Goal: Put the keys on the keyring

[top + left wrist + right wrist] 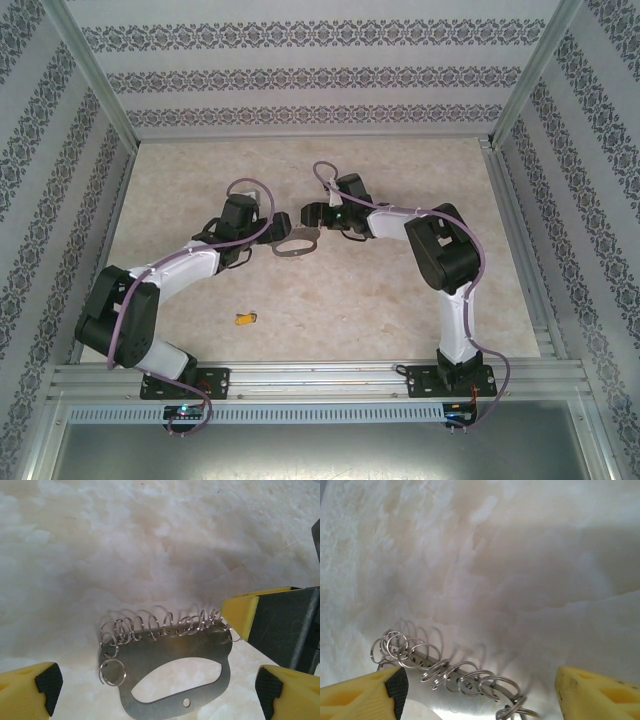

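Left tool [157,692], right tool [487,692] wide, low over keyring [170,645]

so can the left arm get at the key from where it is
Probably yes: the key lies alone on the table near the left arm, nothing over it. The open left pincer, at the keyring, would have to swing back.

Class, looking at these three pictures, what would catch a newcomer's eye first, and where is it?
A grey metal keyring plate, its edge lined with small silvery rings, lies in the middle of the table. The right end effector straddles the ring row with open jaws, one yellow finger at the plate's corner. A tiny yellow-headed key lies alone toward the near edge.
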Robot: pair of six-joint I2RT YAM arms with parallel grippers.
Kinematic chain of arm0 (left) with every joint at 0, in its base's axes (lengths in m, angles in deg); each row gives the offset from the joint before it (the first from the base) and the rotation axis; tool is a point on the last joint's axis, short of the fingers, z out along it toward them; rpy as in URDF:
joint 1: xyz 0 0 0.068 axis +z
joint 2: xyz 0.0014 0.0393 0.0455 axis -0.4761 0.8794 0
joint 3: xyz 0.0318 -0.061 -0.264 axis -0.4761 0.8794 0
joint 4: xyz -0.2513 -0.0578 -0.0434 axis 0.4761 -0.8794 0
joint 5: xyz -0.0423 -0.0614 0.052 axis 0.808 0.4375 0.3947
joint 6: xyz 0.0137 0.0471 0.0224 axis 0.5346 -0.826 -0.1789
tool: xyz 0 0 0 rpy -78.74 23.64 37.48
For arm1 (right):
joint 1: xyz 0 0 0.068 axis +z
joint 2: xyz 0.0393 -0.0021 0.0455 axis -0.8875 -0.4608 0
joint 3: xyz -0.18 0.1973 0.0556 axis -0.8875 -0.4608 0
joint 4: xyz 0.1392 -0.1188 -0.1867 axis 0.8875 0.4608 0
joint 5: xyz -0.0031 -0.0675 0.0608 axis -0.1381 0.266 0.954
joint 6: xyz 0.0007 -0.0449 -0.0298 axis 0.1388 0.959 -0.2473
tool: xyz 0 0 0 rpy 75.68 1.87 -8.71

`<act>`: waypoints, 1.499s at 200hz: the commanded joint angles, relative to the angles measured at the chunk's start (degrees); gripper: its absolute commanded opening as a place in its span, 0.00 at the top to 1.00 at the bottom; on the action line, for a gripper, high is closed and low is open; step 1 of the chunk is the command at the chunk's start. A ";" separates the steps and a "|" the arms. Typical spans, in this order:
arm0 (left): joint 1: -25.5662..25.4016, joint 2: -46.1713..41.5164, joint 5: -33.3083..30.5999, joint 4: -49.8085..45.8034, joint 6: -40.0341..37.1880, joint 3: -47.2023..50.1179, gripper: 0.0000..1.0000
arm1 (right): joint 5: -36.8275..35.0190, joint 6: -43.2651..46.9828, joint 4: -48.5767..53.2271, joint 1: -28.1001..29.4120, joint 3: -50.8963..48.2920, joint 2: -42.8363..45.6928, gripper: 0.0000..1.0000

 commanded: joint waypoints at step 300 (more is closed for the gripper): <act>0.56 -2.31 2.30 4.79 3.82 1.75 0.00 | 2.05 1.08 -1.16 8.36 -15.99 15.51 0.27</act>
